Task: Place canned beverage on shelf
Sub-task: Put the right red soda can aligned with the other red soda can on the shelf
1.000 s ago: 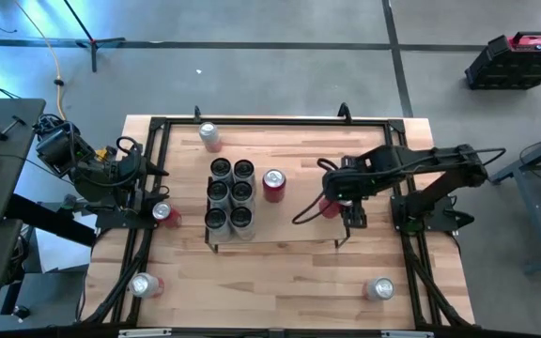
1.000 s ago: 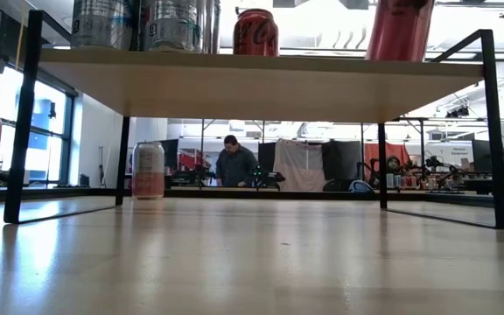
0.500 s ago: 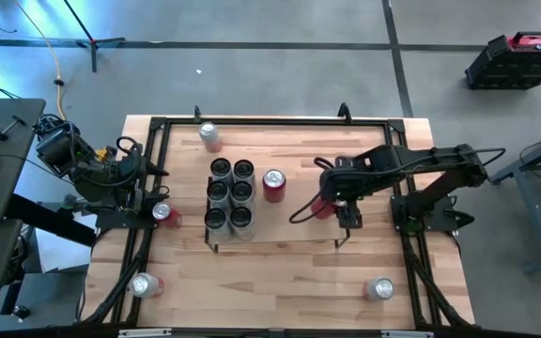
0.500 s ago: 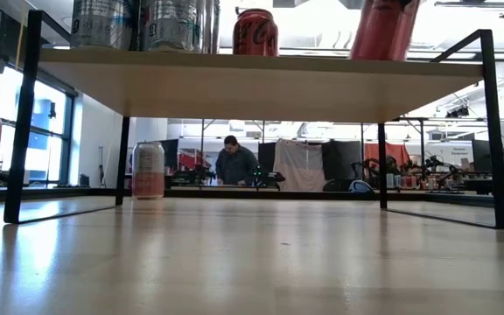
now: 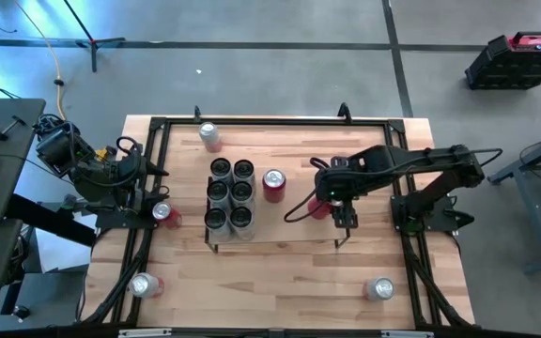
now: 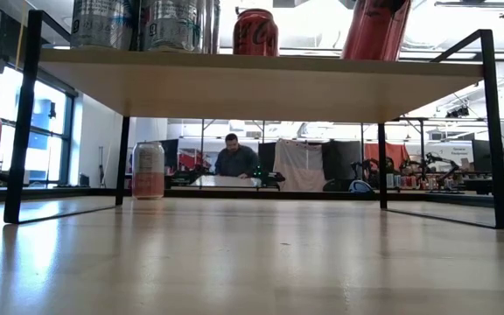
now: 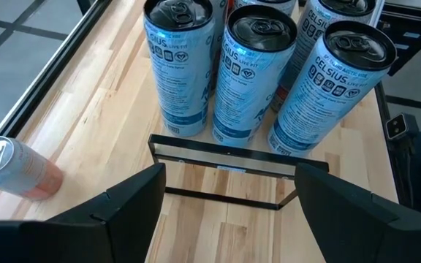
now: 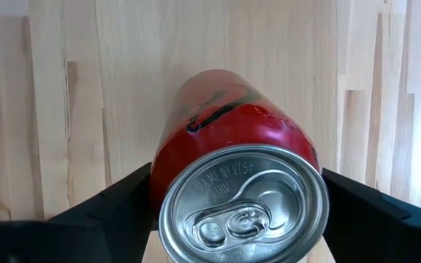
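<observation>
Right gripper, clamped on a tilted red can, has carried it leftward over the shelf toward centre frame, nearing placement; left gripper gapes empty at far left.

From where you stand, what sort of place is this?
Probably a robotics lab or workshop. Two arms work at a railed wooden table on a bare concrete floor, and behind the shelf a person sits among cluttered benches.
</observation>
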